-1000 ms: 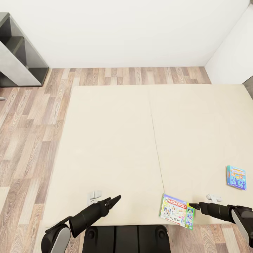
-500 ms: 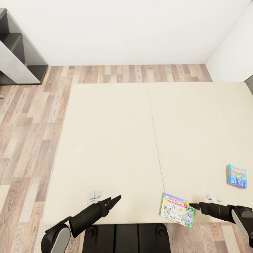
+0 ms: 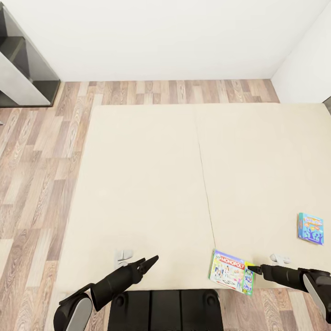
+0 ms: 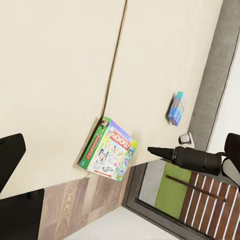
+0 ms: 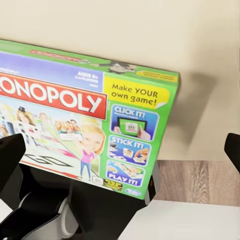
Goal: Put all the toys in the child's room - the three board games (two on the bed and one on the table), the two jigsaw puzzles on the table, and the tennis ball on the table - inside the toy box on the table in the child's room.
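A MONOPOLY board game (image 3: 228, 271) lies flat at the near edge of the bed (image 3: 151, 184), with one corner hanging over the floor. My right gripper (image 3: 255, 269) is open, its tip at the box's right edge. The box (image 5: 90, 115) lies spread ahead between that gripper's fingers (image 5: 11, 152). A smaller blue board game (image 3: 311, 228) lies further right on the mattress; it also appears as the blue box (image 4: 175, 108). My left gripper (image 3: 148, 263) is open over the bed's near edge, well left of the MONOPOLY box (image 4: 111, 149). The toy box, table, jigsaw puzzles and tennis ball are out of view.
A dark grey shelf unit (image 3: 20, 69) stands at the far left against the white wall. Wood floor (image 3: 37, 174) runs along the bed's left and far sides. Two small grey fittings (image 3: 123, 255) sit on the mattress near my arms. My black base (image 3: 165, 309) is against the bed.
The whole head view has shifted slightly, so the camera has moved. Both arms keep the same pose and both board games lie where they were on the bed.
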